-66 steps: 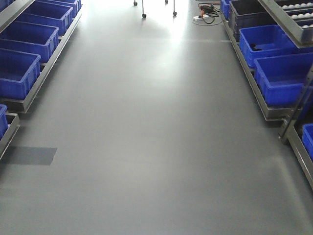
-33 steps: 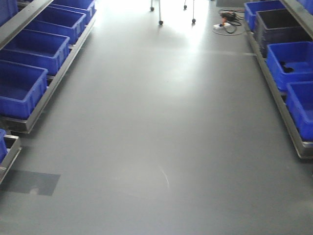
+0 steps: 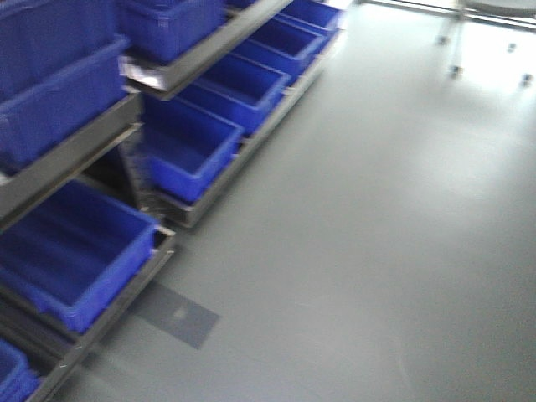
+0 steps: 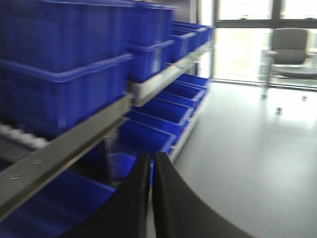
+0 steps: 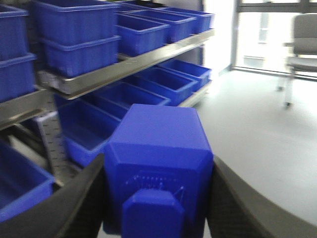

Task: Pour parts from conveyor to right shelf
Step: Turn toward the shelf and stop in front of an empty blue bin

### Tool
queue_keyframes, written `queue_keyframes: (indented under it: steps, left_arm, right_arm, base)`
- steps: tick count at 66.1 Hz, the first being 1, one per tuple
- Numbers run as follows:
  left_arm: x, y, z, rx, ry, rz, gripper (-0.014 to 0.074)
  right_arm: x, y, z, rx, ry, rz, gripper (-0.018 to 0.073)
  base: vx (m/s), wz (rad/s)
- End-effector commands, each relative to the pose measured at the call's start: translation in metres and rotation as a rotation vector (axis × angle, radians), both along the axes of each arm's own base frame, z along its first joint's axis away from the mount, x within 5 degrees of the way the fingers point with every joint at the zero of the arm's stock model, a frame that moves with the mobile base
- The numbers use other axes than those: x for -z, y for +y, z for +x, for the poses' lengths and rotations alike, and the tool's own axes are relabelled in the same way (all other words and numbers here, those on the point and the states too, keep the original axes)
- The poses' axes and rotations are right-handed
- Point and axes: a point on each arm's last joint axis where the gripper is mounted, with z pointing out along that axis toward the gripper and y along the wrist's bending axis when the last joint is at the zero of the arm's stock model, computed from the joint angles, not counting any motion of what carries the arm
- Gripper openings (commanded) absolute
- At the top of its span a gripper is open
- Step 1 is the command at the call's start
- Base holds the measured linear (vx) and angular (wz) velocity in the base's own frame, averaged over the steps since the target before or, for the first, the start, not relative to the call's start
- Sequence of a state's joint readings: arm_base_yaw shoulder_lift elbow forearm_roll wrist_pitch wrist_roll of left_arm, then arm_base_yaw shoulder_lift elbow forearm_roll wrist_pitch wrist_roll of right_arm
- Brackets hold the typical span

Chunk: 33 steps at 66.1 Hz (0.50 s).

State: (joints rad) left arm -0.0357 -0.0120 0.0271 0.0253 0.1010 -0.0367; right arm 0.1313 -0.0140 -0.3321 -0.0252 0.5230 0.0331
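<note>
Now we see our right gripper [image 5: 157, 198] clamped on a bright-blue block [image 5: 157, 144]. Its two dark fingers [image 5: 74, 208] press the block's left and right sides, and a raised stud faces the camera. Beyond the block stands a steel rack [image 5: 124, 64] with two levels of deep blue bins [image 5: 74, 34]. Our left gripper [image 4: 151, 157] has its dark fingers [image 4: 129, 198] drawn together, with only a thin slit between them. White rollers [image 4: 20, 136] show on a rack rail nearby. In the blurred front view, the rack lines the left of a grey floor [image 3: 377, 234] with a darker rectangular patch [image 3: 176, 314]. A chair [image 4: 292, 49] stands well apart.
</note>
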Motion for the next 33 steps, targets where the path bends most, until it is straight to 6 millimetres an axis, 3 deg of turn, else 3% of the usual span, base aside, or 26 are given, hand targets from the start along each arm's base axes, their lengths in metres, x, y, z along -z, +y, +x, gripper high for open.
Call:
queue_keyframes:
  steps: [1, 33]
  left_arm:
    - [-0.0144, 0.0000, -0.0021, 0.001, -0.110, -0.018, -0.0006]
    - [-0.0144, 0.0000, -0.0021, 0.001, -0.110, -0.018, -0.0006]
  right_arm:
    - [-0.0150, -0.0004, -0.0014, 0.005, -0.098, 0.000, -0.0005]
    - [-0.0150, -0.0004, -0.0014, 0.005, -0.098, 0.000, -0.0005]
  base:
    - [0.35, 0.96]
    - [0.28, 0.92]
